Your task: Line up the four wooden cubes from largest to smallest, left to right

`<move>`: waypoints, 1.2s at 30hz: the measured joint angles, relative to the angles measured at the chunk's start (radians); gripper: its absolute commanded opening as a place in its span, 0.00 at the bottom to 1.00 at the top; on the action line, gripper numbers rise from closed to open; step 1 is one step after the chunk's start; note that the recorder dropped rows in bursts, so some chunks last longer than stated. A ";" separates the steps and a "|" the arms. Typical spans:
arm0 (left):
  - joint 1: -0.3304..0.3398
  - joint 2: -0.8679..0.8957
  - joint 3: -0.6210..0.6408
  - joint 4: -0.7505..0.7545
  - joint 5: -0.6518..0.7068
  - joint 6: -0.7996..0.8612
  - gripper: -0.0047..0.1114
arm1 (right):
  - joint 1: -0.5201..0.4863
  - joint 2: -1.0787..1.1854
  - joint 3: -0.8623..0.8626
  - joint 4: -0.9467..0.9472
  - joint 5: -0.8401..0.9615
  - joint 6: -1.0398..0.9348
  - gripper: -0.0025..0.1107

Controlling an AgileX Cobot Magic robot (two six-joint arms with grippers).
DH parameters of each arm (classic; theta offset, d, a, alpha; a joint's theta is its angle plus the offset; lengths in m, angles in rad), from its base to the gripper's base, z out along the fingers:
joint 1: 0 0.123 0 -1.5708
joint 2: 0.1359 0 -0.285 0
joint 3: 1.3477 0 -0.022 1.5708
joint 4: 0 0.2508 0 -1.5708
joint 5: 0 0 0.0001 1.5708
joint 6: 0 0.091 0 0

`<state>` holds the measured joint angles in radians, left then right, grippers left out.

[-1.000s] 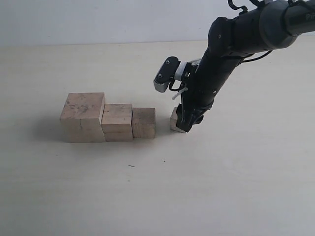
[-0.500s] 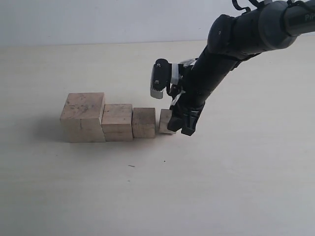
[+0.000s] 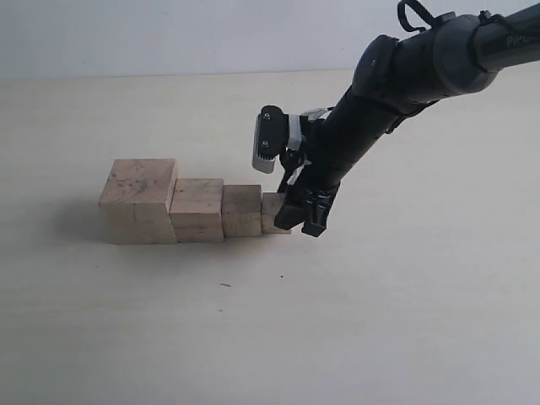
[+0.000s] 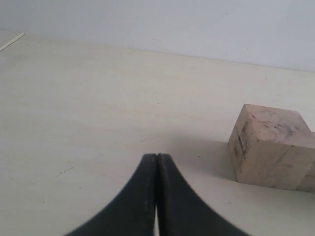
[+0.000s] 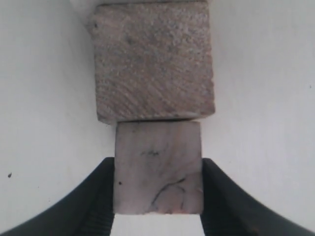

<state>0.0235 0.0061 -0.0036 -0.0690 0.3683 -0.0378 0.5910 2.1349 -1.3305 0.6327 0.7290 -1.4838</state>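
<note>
Row on the table (image 3: pixel 253 337), left to right: largest cube (image 3: pixel 139 201), second cube (image 3: pixel 197 209), third cube (image 3: pixel 242 210), smallest cube (image 5: pixel 158 167). Each cube touches its neighbour.

Right claw (image 3: pixel 301 221): partly open, fingers clamped on two opposite sides of the smallest cube, which sits flush against the third cube.

Left claw (image 4: pixel 156 164): fully closed, tips together, holding nothing, high over the table near the largest cube.

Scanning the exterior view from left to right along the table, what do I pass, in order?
largest wooden cube → second-largest cube → third cube → smallest cube, touching the third → right gripper, closed on the smallest cube
</note>
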 measured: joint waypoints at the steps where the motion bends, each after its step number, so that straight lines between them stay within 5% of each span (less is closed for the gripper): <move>1: 0.000 0.000 0.000 0.000 0.000 0.000 0.04 | 0.000 0.002 0.000 0.008 0.000 0.000 0.02; 12: 0.000 0.000 0.000 0.000 0.000 0.000 0.04 | 0.000 0.009 0.000 0.040 0.000 -0.002 0.06; 16: 0.000 0.000 0.000 0.000 0.000 0.000 0.04 | 0.000 0.009 0.000 0.040 0.000 -0.002 0.26; 19: 0.000 0.000 0.000 0.000 0.000 0.000 0.04 | 0.000 0.009 0.000 0.040 0.000 -0.002 0.52; 22: 0.000 0.000 0.000 0.000 0.000 0.000 0.04 | 0.002 0.031 0.002 0.034 -0.015 0.013 0.64; 31: 0.000 0.000 0.000 0.000 0.000 0.000 0.04 | 0.002 -0.049 0.008 -0.053 -0.034 0.192 0.63; 36: 0.000 0.000 0.000 0.000 0.000 0.000 0.04 | 0.002 -0.091 0.008 -0.196 -0.053 0.400 0.50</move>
<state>0.0235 0.0061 -0.0036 -0.0690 0.3683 -0.0378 0.5929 2.0439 -1.3229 0.4371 0.6763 -1.0834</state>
